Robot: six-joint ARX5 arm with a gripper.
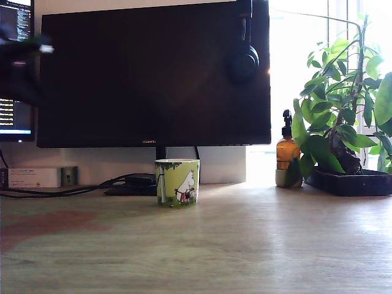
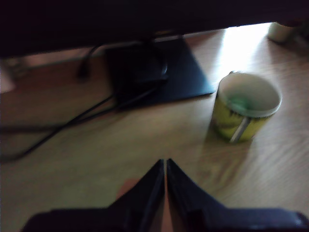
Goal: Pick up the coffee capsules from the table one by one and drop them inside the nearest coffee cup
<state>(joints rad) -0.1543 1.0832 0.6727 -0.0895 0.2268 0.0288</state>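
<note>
Wood-grain worktop (image 1: 257, 245), monitor (image 1: 153, 73) behind the mug (image 1: 177, 182) — pale green capsule (image 2: 237, 102) inside it. Hand (image 2: 165, 166) well up and to the left of mug — closed, fingers together, holding nothing.

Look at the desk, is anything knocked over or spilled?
No, nothing stands out. The coffee cup stands upright on the table, with something pale green inside. The pump bottle and plant are upright too. The tool is shut and holds nothing.
</note>
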